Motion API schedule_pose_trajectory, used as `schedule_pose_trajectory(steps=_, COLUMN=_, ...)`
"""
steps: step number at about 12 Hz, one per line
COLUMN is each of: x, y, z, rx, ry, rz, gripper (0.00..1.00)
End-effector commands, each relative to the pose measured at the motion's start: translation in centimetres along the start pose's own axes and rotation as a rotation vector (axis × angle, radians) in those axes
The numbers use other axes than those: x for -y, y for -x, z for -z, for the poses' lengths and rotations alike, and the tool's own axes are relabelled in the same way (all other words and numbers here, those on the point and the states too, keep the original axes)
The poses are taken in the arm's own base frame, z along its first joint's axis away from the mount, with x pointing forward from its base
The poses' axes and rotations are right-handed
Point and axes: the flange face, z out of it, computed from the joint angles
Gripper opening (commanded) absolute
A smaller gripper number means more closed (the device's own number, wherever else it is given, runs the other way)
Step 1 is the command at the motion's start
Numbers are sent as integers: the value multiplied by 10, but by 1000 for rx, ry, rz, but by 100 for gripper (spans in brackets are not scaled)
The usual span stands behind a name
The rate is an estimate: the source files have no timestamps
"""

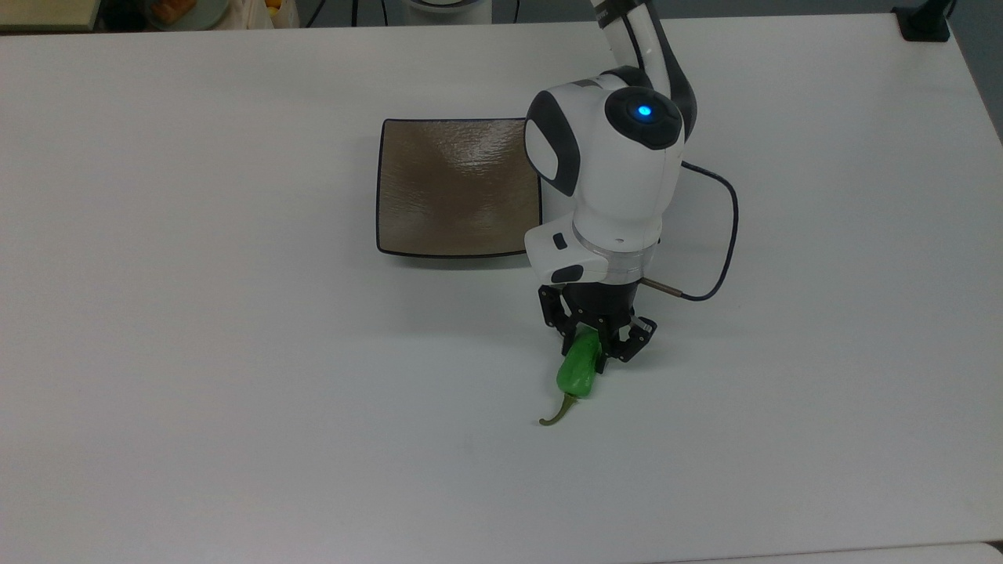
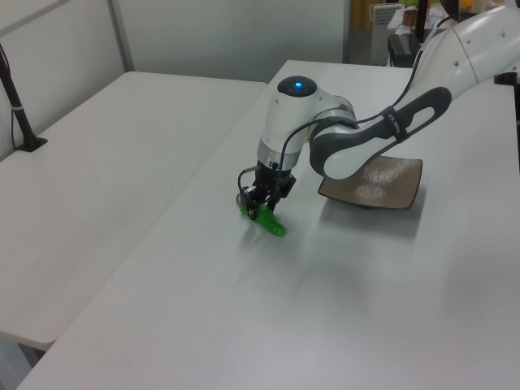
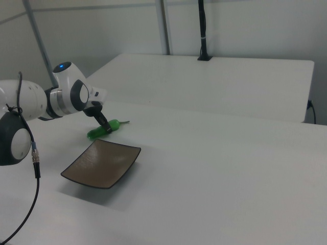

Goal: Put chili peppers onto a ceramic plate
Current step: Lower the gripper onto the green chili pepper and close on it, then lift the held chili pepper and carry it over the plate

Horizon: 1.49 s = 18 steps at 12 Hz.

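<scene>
Grasp stage. My end effector has its fingers narrowed onto the chili pepper, gripping it around the middle of its body; the pepper lies on the white bench, apart from the ceramic plate, which holds nothing. I judge the pickup as just made; lift, carry and release onto the plate are left. A second white bench stands alongside, with pale walls behind.
</scene>
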Motion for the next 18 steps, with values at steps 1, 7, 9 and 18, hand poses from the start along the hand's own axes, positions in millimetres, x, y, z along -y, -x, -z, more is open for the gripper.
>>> schedule_pose_trajectory(steps=1, x=5, y=-2, z=-3, rx=-37, ry=-30, rz=-10, gripper=29)
schedule_pose_trajectory(steps=7, x=-8, y=-23, z=16, rx=-49, ry=-37, rz=-35, gripper=30)
schedule_pose_trajectory(steps=9, x=-7, y=-26, z=37, rx=-33, ry=-67, rz=-3, gripper=30)
schedule_pose_trajectory(steps=18, x=-54, y=-32, z=126, rx=179, ry=5, rz=231, gripper=30)
